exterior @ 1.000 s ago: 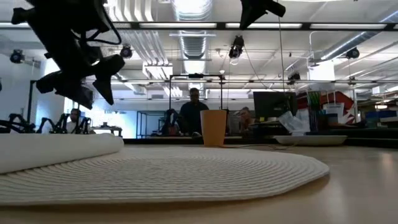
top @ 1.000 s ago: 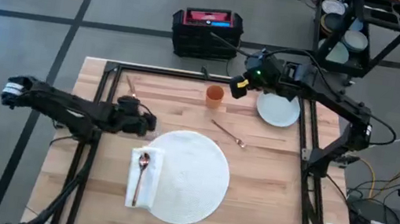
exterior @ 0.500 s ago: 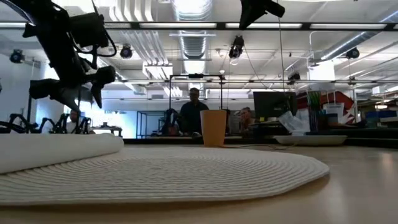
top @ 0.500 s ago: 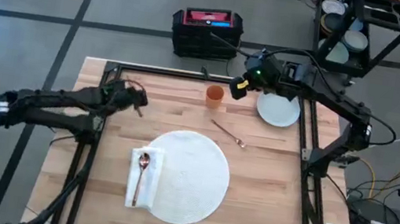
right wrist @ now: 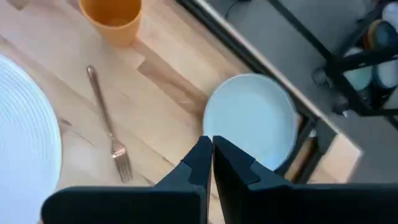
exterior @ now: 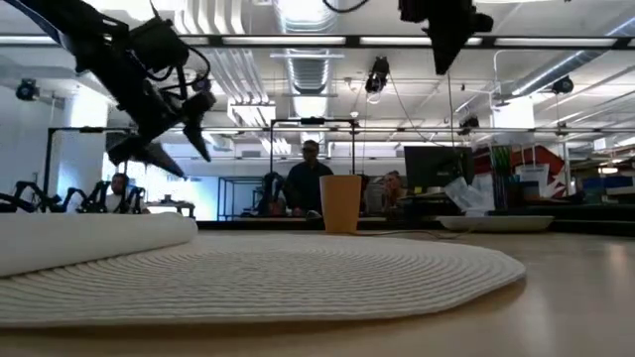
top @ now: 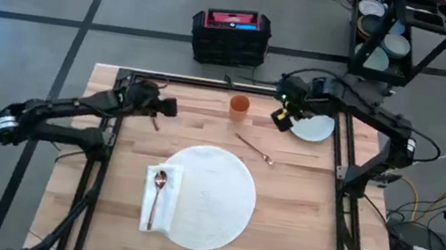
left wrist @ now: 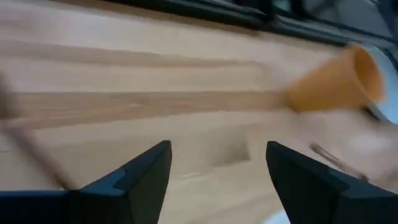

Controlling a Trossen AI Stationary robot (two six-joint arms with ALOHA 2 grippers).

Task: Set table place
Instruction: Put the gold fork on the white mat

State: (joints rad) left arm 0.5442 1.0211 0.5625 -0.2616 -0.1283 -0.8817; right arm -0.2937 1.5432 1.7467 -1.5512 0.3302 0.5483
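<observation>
The round white mat [top: 210,197] lies at the table's [top: 295,233] near middle, with a white napkin [top: 161,197] and a copper spoon [top: 157,188] on its left edge. An orange cup [top: 239,104] stands at the far middle, and a fork [top: 255,149] lies between cup and mat. The pale plate [top: 313,127] rests flat at the far right. My left gripper [top: 167,106] hovers open over the far left, pointing at the cup [left wrist: 336,84]. My right gripper [top: 281,117] is shut above the plate's [right wrist: 252,121] left rim, touching nothing.
A thin utensil [top: 153,120] lies on the far left of the table, partly under my left arm. A black frame rail [top: 211,86] borders the table. A black crate [top: 230,36] and a rack of dishes [top: 387,34] stand beyond the far edge.
My left gripper has gone from beside the mat's far left toward the table's far edge and has turned to point right, toward the cup. My right gripper has shifted from beside the cup toward the near and right, to the plate's left rim.
</observation>
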